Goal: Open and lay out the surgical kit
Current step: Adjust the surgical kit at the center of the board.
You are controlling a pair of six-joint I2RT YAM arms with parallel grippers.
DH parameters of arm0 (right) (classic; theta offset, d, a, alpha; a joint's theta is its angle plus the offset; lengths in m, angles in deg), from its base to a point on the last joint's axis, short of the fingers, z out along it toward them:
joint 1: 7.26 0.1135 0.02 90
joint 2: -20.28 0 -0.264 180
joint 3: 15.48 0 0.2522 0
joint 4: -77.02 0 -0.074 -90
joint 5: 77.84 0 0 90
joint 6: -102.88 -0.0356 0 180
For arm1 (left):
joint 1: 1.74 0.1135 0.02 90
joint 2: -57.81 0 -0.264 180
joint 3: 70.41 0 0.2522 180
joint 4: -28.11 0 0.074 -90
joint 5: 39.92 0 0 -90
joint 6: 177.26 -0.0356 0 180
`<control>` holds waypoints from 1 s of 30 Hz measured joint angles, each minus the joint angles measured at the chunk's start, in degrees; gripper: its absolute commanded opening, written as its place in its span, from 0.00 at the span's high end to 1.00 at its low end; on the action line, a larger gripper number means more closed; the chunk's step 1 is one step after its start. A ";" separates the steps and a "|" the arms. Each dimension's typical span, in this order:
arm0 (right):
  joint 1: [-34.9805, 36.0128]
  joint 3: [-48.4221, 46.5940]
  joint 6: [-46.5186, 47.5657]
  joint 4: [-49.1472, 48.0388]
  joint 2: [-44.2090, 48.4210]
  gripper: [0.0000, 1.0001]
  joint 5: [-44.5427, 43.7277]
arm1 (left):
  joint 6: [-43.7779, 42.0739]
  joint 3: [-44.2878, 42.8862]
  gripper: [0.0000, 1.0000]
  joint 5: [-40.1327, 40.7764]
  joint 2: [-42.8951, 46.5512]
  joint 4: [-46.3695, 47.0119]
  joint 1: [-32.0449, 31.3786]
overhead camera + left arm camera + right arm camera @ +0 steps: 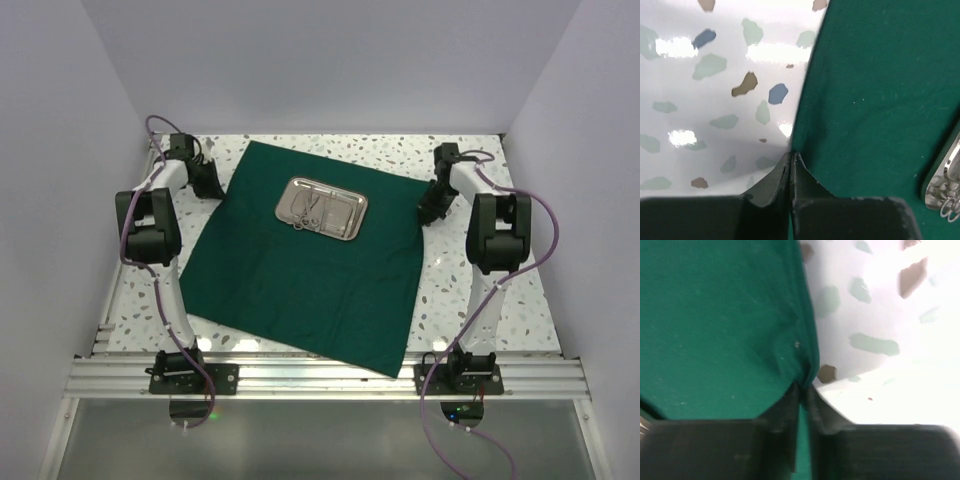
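The dark green cloth drape (300, 290) lies spread flat across the middle of the white speckled bench (500, 300). One of its corners points to the near edge. The small rectangular shiny steel tray (321, 208) sits on the drape's far half, with the slim silver instruments (308, 208) inside it at its left end.

The left claw (791, 157) is closed, its tips pinching the drape's left hem where cloth meets bare bench. The right claw (802, 387) is pinched on the right hem in the same way, with green cloth showing between its fingers. Gripping opposite hems level with the tray would, I judge, let the two arms pull the cloth taut or smooth it without disturbing the tray.

Both arms reach forward from their bases at the near edge, elbows raised high. Their forearms angle down and inward, so the wrists sit low against the bench at the drape's far-left and far-right sides.
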 measured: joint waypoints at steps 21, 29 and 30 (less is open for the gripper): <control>1.09 -41.46 -3.87 2.56 -25.16 1.00 9.11 | 4.13 23.89 1.00 8.52 18.64 -4.46 0.17; 1.14 -22.84 -3.89 -8.31 -15.37 1.00 6.71 | 4.59 15.37 0.92 10.80 16.59 -6.45 0.35; 1.03 -19.56 -3.87 -9.29 -13.46 1.00 6.25 | 4.59 12.92 0.94 10.84 15.69 -6.64 0.35</control>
